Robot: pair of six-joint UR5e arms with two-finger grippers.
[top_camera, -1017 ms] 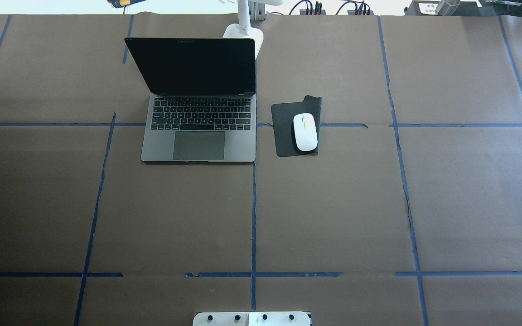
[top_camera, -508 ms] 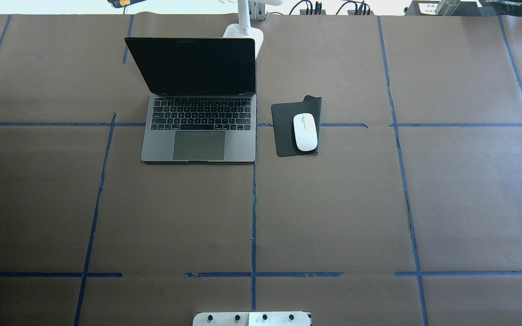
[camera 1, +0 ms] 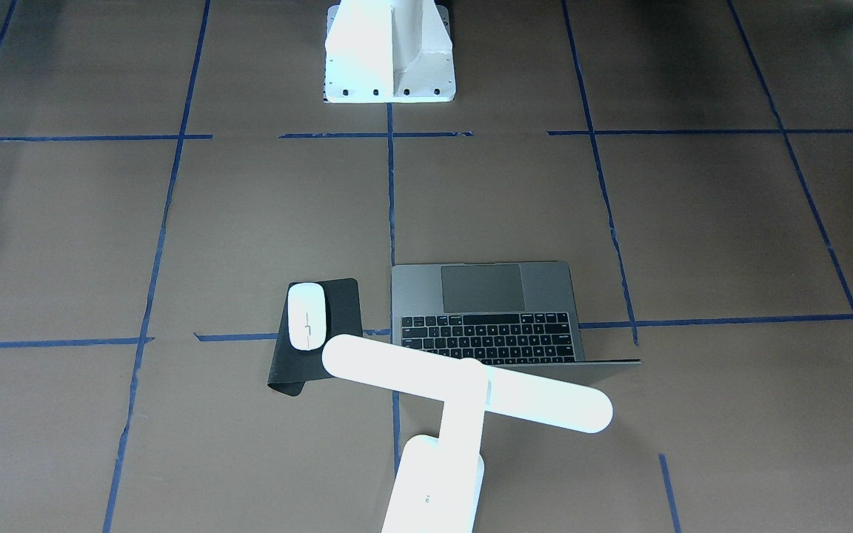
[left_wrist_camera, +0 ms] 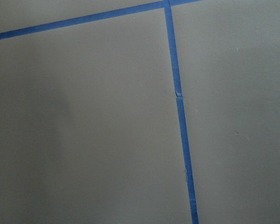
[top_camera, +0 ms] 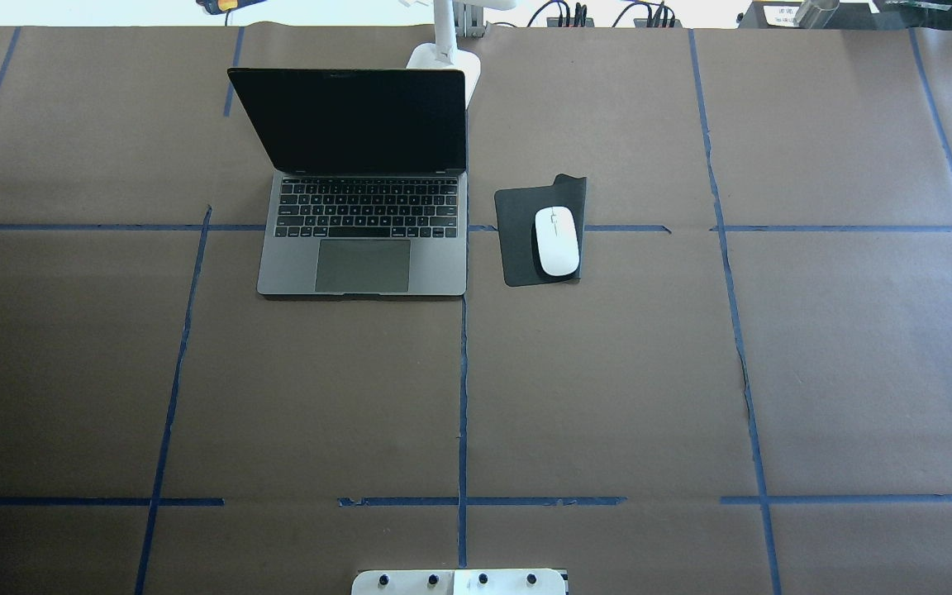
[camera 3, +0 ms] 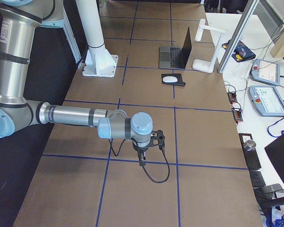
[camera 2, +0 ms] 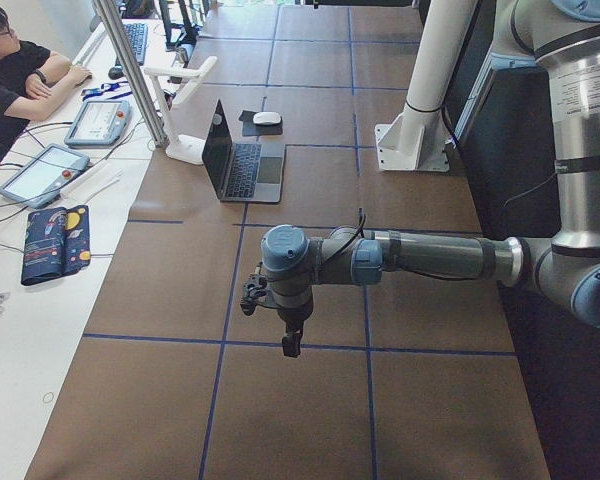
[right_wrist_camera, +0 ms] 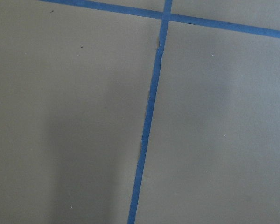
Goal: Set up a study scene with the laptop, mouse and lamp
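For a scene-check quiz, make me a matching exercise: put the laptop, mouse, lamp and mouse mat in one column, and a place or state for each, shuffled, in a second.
Things:
1. laptop
2. mouse
3. lamp
4. mouse mat

Descriptions:
A. white flat oval, to the robot's right of the keyboard
B. black, with another item lying on top of it
C. open, screen dark
D. stands behind the open screen, on the side away from the robot

Pairs: 1-C, 2-A, 3-D, 4-B

Open laptop (camera 1: 497, 311), mouse (camera 1: 306, 315) on mat (camera 1: 343, 307), lamp (camera 1: 463, 389) seemingly behind it.
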